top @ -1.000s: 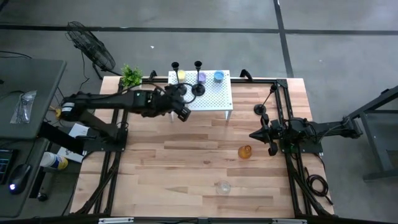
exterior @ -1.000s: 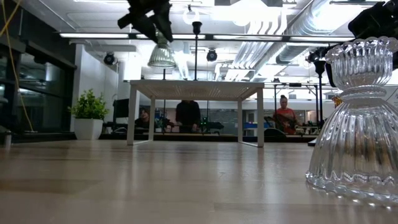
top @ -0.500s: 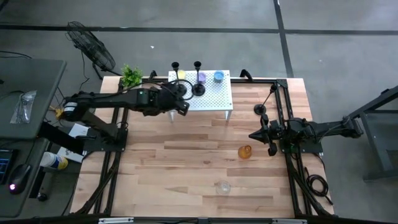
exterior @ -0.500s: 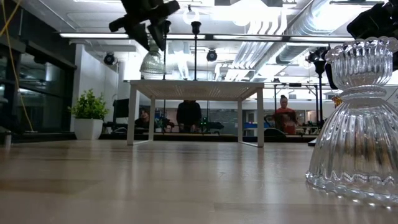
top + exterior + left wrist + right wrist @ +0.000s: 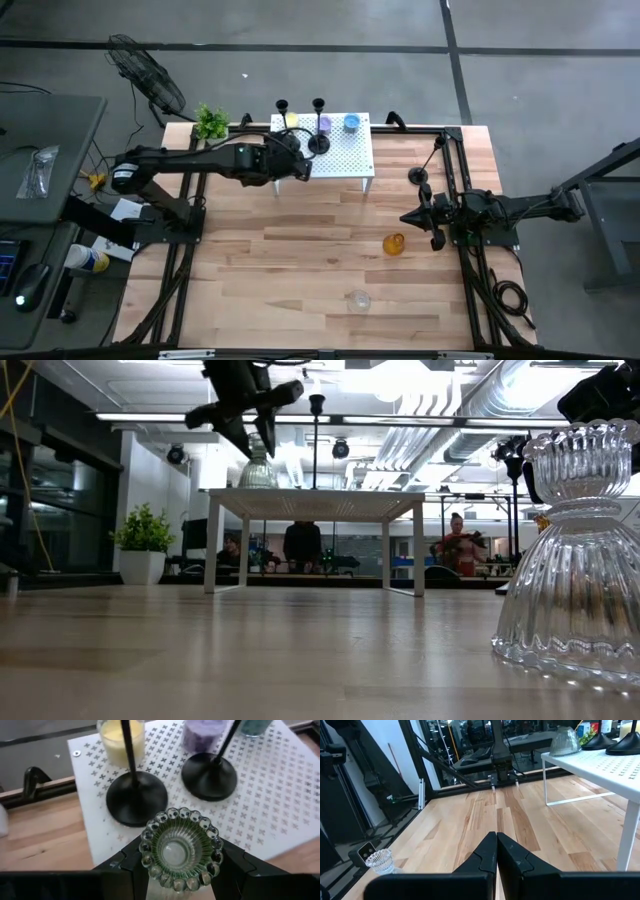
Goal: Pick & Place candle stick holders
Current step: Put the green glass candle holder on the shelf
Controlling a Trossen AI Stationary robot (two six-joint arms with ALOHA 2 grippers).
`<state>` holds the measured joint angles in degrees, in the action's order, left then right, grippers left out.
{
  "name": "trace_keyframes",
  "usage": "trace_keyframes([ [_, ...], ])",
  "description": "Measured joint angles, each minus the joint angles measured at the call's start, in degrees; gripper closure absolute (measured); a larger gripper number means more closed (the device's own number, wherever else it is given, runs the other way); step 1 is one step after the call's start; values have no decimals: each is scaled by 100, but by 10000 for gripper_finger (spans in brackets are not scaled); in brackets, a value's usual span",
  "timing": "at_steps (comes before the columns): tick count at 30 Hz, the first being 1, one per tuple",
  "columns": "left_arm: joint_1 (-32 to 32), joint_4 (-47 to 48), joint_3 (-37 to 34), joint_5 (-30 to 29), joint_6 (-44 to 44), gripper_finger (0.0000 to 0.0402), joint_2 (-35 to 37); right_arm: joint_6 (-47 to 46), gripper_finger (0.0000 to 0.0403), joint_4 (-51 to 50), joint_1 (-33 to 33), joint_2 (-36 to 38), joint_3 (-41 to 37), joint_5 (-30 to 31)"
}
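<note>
My left gripper (image 5: 291,166) is shut on a pale green ribbed glass cup (image 5: 180,849), over the near left corner of the white perforated stand (image 5: 345,155). In the low view the cup (image 5: 257,466) hangs just above the stand's top (image 5: 320,491); whether it touches, I cannot tell. Two black candlesticks (image 5: 136,795) (image 5: 209,774) stand by their round bases on the stand, with yellow (image 5: 291,121), purple (image 5: 324,125) and blue (image 5: 351,123) cups behind them. My right gripper (image 5: 496,851) waits shut at the table's right (image 5: 420,217). My left gripper pinches the green cup between its two fingers (image 5: 131,865), one on each side of the cup's beaded end (image 5: 150,836). The fingers slant down at it from the table's left. The cup hangs upright below them, its wider end (image 5: 257,480) down, close over the stand.
An amber cup (image 5: 394,243) and a clear ribbed cup (image 5: 359,300) stand on the bare wood; the clear one looms near the low camera (image 5: 572,550). A third black candlestick (image 5: 416,177) stands near the right arm. A small potted plant (image 5: 211,122) sits at the far left corner.
My left gripper has carried the green cup toward the table's far edge and downward, onto the stand's near left corner, while rolling its wrist. The cup, tilted half a second ago, now hangs upright and lower, close to the stand's top.
</note>
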<state>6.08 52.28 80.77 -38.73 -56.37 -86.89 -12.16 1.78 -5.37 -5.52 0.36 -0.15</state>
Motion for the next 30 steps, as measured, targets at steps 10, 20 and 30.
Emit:
trace_keyframes([
  [10,152,20,-4,-73,-150,249,-48,0,400,0,0,-4,0,-2],
  [20,271,40,-7,-112,-193,249,-62,0,400,4,0,-4,0,-2],
  [30,381,1,-7,-108,-96,249,-81,0,400,7,0,-4,0,-2],
])
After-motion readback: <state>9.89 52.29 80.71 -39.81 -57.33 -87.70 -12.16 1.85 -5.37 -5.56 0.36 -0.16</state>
